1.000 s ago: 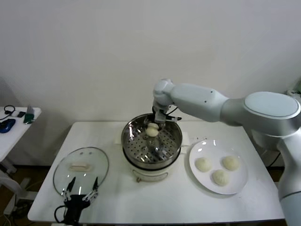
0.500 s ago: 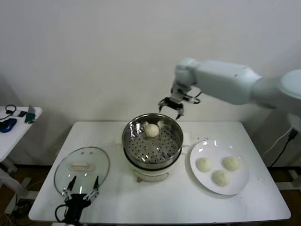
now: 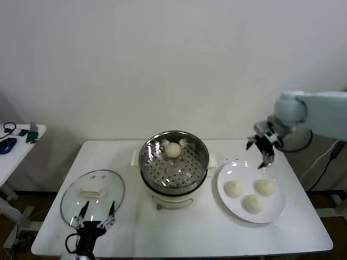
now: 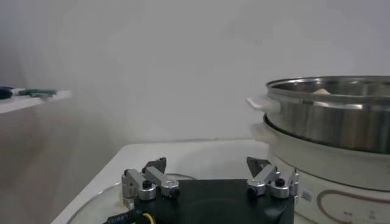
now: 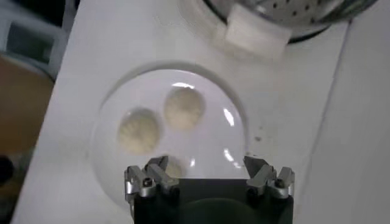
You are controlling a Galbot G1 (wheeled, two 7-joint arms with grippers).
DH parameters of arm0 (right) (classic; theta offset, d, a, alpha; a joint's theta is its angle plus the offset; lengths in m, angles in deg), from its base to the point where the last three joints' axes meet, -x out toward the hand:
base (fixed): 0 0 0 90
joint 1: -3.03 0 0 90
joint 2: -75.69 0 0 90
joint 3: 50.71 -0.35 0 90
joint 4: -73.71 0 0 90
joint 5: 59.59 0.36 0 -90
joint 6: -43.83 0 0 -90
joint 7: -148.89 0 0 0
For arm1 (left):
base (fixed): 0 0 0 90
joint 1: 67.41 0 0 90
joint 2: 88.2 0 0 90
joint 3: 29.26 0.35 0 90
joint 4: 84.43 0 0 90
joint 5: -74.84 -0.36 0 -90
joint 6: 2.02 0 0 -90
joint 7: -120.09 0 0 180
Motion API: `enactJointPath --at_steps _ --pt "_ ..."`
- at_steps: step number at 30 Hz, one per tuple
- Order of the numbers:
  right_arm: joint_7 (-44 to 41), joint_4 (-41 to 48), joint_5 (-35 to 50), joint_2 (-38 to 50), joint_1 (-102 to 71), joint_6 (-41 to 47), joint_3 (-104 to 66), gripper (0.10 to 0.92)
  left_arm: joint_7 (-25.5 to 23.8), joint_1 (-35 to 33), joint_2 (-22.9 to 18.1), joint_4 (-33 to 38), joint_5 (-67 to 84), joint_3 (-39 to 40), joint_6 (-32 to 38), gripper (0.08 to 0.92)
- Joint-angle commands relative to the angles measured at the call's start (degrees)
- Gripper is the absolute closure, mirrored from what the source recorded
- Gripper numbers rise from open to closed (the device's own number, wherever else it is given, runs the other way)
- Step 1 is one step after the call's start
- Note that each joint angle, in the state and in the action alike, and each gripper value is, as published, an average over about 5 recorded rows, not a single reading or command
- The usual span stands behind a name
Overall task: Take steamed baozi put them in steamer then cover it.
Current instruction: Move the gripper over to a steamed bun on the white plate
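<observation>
Right tool (image 3: pixel 264 150) is hanging wide open, grasping nothing, just above the plate (image 3: pixel 227 172); three buns (image 3: pixel 253 203) are lying right below it, nearer than the left tool (image 3: pixel 93 223)

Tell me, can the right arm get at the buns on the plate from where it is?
Probably yes: the right tool hangs open just above the plate, and nothing covers the three buns.

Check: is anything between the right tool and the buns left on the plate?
Nothing visible. The right tool hangs open above the plate, with three steamed baozi exposed below it.
</observation>
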Motion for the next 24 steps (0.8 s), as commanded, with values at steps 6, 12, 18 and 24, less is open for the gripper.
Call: enactJointPath --at_steps 6,12,18,24 --pt "7.8 6.5 0.7 -0.5 -25.0 12.7 -17.7 0.203 0.1 -0.1 0.0 -0.6 0.0 -0.1 0.2 0.177" --pt "7.7 13.2 -0.1 -6.0 -29.7 11.5 -21.9 0.203 0.3 -0.5 0.1 -0.9 0.1 -0.4 0.5 0.177" --pt "6.9 14.2 -0.3 -7.7 -31.2 11.8 -22.3 0.203 0.4 -1.0 0.3 -1.2 0.3 -0.6 0.8 0.177" --pt "6.4 14.2 -1.4 -7.4 -31.0 11.8 -21.2 0.206 0.3 -1.2 0.5 -1.1 0.5 -0.6 0.7 0.177"
